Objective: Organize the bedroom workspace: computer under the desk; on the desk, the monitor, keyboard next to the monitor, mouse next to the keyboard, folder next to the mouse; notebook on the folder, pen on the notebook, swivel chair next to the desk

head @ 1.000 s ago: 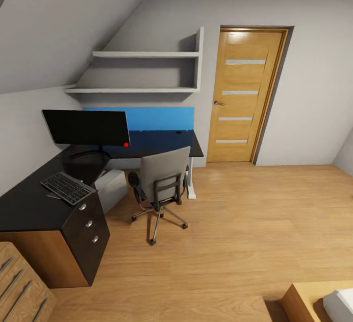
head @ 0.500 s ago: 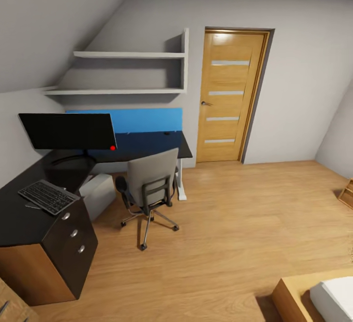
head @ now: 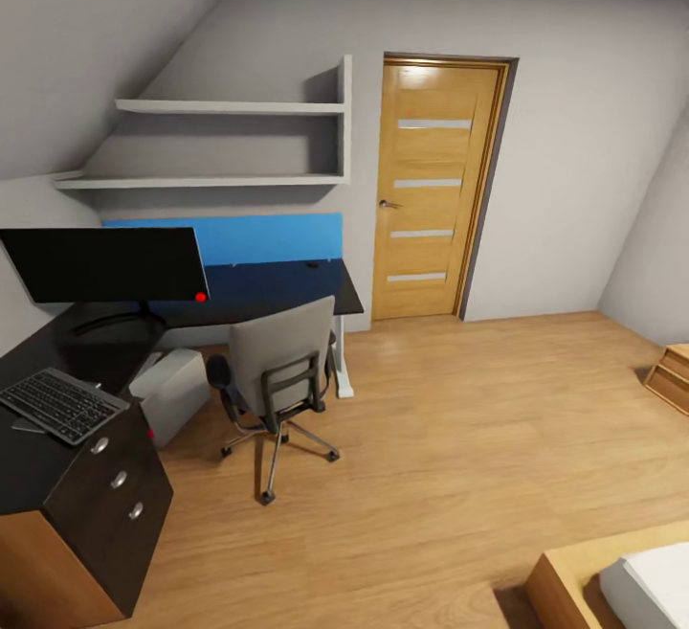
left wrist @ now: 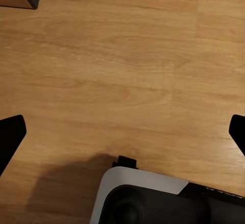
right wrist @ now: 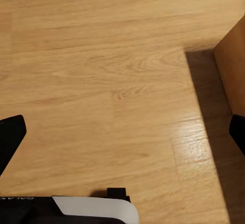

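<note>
Both grippers hang over bare floor, nothing between their fingers. Left gripper [left wrist: 122, 132]: dark fingertips at opposite edges of the left wrist view, spread wide over honey-coloured plank floor [left wrist: 127, 70], a corner of dark furniture just in shot. Right gripper [right wrist: 122, 132]: likewise spread wide, with the side of a light-wood piece [right wrist: 232, 65] casting a shadow across glossy boards. Arms look parked for travel — my reading, since nothing is within reach.

From the head view:
- Desk [head: 258, 284] — long L-shaped black top, matte, blue back panel, black drawers with round silver knobs, wood side panel.
- Monitor [head: 103, 265] — wide black screen, red dot at its lower right corner, standing on the desk in the corner of the L.
- Keyboard [head: 57, 404] — slim, dark grey keys, lying on the near wing above the drawers, well apart from the monitor. A thin pale sliver beside it; too small to identify.
- Computer [head: 170, 392] — pale grey box on the floor, tucked under the desk.
- Swivel chair [head: 277, 366] — grey upholstered back turned toward the camera, black armrests, chrome star base; drawn up just beside the desk. Its back hides the seat, so I cannot tell what lies there.
- A tiny dark speck on the far desktop may be the mouse; uncertain.

Wooden door [head: 435, 189] with frosted slats; two white wall shelves [head: 211, 179], a bed corner [head: 632, 581].
</note>
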